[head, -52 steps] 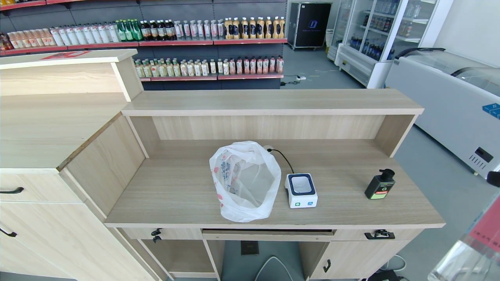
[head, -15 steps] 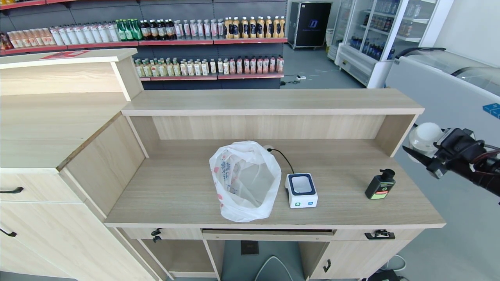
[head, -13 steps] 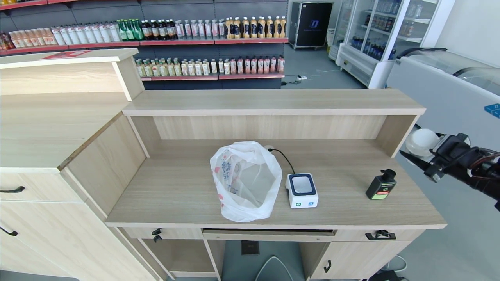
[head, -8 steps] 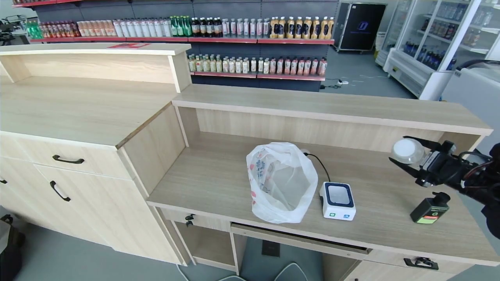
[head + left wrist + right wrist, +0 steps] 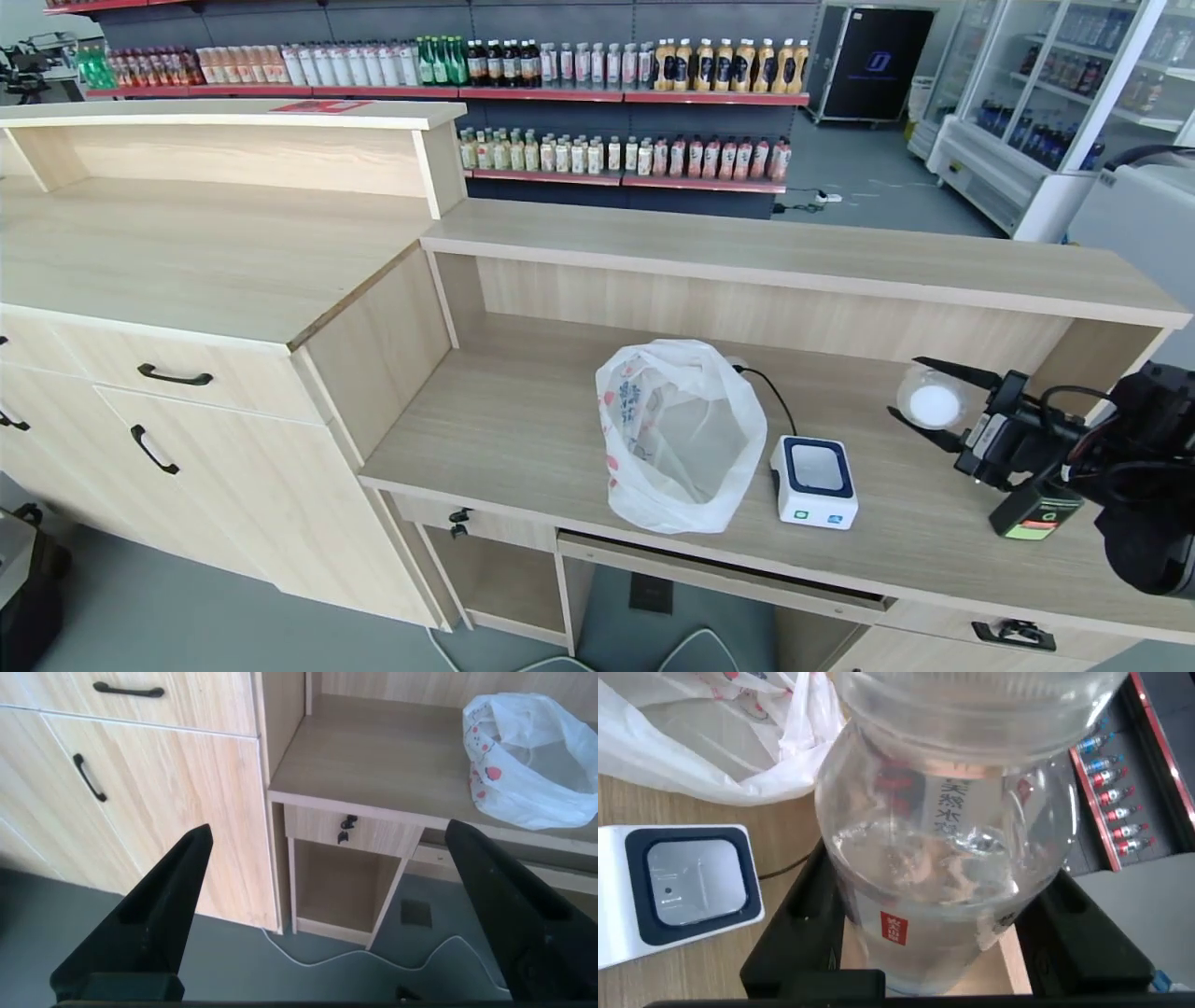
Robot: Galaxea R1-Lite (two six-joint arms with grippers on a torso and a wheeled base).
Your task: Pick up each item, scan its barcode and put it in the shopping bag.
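Right hand (image 5: 906, 387), clamped on clear bottle (image 5: 934, 404), has swung in over counter (image 5: 523, 420), right of scanner (image 5: 814, 481) (camera shifted too); scan comes next. Left hand (image 5: 327, 829) spread wide.

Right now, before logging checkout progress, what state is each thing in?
shopping bag: mouth open, on counter.
clear bottle: capped, held above counter.
right gripper: shut on clear bottle.
left gripper: open, empty.
dark pump bottle: upright on counter.
scanner: on counter, cable attached.
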